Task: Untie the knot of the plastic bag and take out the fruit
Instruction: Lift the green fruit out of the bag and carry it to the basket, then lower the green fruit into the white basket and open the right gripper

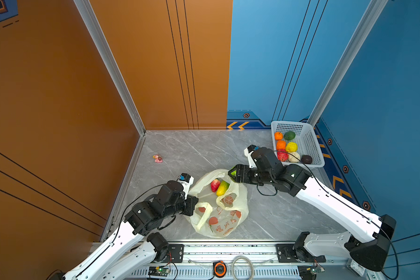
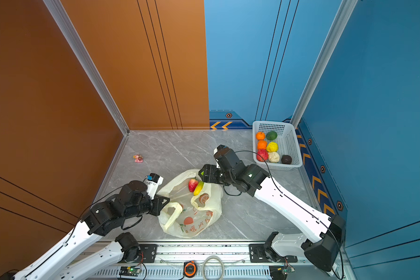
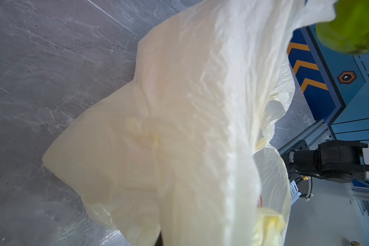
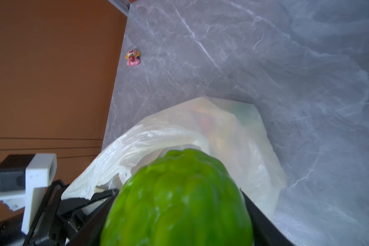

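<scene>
— The right gripper (image 1: 231, 174) is clamping a green fruit (image 4: 179, 202) over the far rim of the plastic bag (image 1: 228, 219), mid-table.
— The left gripper (image 1: 196, 203) is pinching its left edge tight. If film is clinging, the lift could be dragging it over.

My left pincer (image 1: 195, 203) is clamped shut on the left rim of the plastic bag (image 1: 224, 218), while my right pincer (image 1: 231, 173) grips a green fruit (image 4: 179, 202) at its far-right rim.
</scene>
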You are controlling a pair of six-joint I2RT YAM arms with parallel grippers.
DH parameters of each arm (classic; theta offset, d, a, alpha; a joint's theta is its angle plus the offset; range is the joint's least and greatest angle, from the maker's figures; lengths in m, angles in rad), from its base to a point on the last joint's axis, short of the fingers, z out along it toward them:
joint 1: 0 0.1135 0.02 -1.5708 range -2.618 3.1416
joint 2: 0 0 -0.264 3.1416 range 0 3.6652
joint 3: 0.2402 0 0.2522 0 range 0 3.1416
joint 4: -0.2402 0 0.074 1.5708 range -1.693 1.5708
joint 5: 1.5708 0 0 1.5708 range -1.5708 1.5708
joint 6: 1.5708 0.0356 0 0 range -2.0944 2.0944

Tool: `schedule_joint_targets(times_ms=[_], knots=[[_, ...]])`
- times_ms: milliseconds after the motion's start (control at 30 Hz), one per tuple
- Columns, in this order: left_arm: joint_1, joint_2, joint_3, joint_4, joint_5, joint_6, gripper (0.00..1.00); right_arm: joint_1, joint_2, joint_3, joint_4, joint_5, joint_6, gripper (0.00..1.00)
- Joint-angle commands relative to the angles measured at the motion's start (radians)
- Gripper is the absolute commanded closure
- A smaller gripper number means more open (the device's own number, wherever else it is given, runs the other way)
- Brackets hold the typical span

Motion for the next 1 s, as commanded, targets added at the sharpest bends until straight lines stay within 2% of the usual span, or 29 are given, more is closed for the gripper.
schedule_joint_targets(times_ms=[0,200,467,767,967], knots=[[0.013,-0.005,0.013,0.019,-0.014,0.002,1.00,-0.148,-0.020,0.024,-0.105,-0.056,-0.090,0.35],[0.012,-0.001,0.017,0.023,-0.015,0.002,1.00,-0.449,0.025,0.032,-0.095,-0.094,-0.182,0.35],[0.013,-0.001,0.015,0.029,-0.009,0.008,1.00,-0.719,0.212,0.131,-0.019,-0.015,-0.271,0.36],[0.013,-0.031,-0.002,0.028,-0.005,-0.003,1.00,-0.904,0.500,0.325,0.008,0.046,-0.312,0.35],[0.014,-0.040,-0.012,0.029,-0.007,-0.016,1.00,-0.979,0.697,0.464,0.004,0.080,-0.312,0.35]])
